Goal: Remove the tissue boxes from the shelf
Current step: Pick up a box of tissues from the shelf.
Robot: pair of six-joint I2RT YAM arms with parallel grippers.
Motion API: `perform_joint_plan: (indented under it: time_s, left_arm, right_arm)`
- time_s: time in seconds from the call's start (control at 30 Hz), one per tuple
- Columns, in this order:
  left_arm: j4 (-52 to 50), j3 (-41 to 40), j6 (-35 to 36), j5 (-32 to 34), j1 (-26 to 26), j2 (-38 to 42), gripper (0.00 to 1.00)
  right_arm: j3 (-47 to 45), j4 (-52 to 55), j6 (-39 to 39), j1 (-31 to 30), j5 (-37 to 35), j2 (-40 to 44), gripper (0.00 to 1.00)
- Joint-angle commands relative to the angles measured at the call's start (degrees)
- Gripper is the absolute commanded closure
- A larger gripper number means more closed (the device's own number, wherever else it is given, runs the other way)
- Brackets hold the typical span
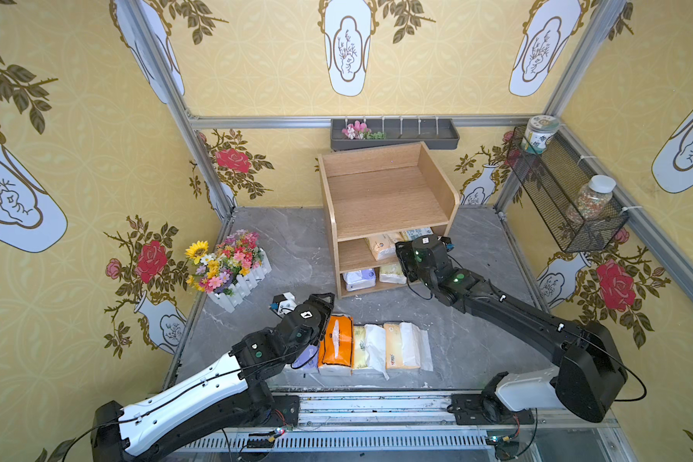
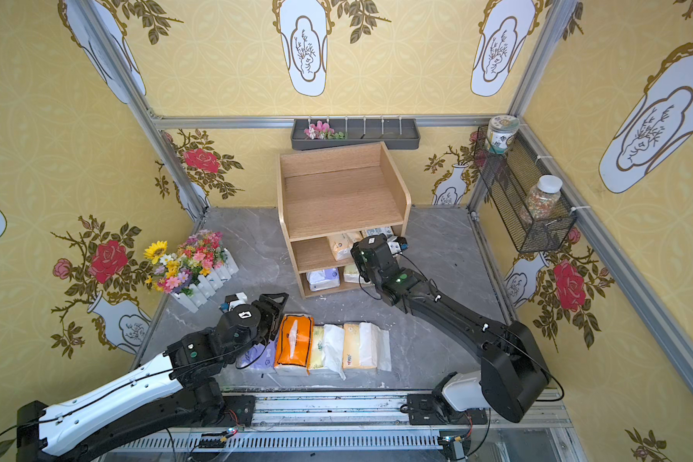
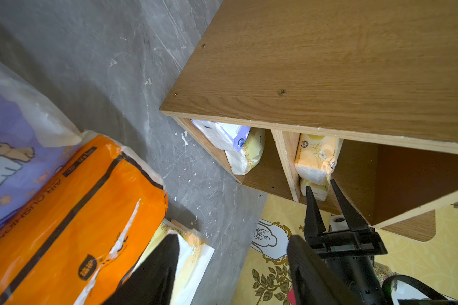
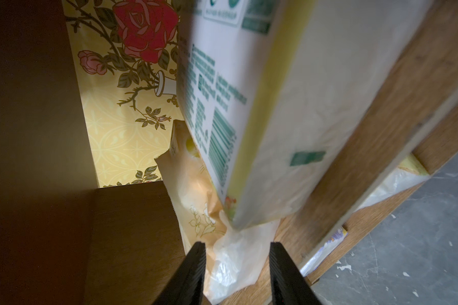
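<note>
Reaching into the middle tier of the shelf (image 1: 385, 192), at the centre of both top views, the right gripper (image 4: 237, 244) is straddling a crinkled plastic end flap below the white green-printed pack (image 4: 275, 105) and beside the cream pack (image 4: 193, 190). Its jaws are parted and nothing is pinched yet. The left gripper (image 1: 323, 300), spread and empty, is hovering by the orange pack (image 1: 335, 344) at lower centre. The next move is likely calling for closing on the flap and drawing one pack outward.

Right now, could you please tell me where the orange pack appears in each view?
Top view: orange pack, in front of the shelf.
Top view: orange pack, same place.
Left wrist: orange pack beside lavender pack.
Right wrist: absent.
Landmark: shelf, in all four.
</note>
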State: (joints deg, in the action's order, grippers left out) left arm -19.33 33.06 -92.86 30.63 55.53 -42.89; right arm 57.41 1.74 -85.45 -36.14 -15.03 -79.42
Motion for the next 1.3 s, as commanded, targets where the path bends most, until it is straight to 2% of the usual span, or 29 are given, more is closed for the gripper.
perform_joint_plan:
  time_s: [0.0,0.6,0.97,1.27]
  left_arm:
    - [0.9,-0.5,-0.12,0.16,0.0,-0.08,0.29]
    - [0.83,-0.46,-0.21,0.17,-0.14,-0.52,0.3]
    - [0.53,-0.51,-0.26,0.1,-0.17,-0.08,0.3]
    - [-0.08,0.08,0.09,0.31,-0.27,0.28,0.3]
  right_arm:
    - [0.47,-1.21,-0.14,0.02,-1.3,-0.45,0.57]
    - [1.92,-2.13,-0.26,0.63,-0.84,-3.19,0.63]
    - [2.1,-2.09,-0.87,0.63,-0.09,-3.99,0.84]
    - [2.72,-2.09,-0.66,0.64,0.81,-3.03,0.97]
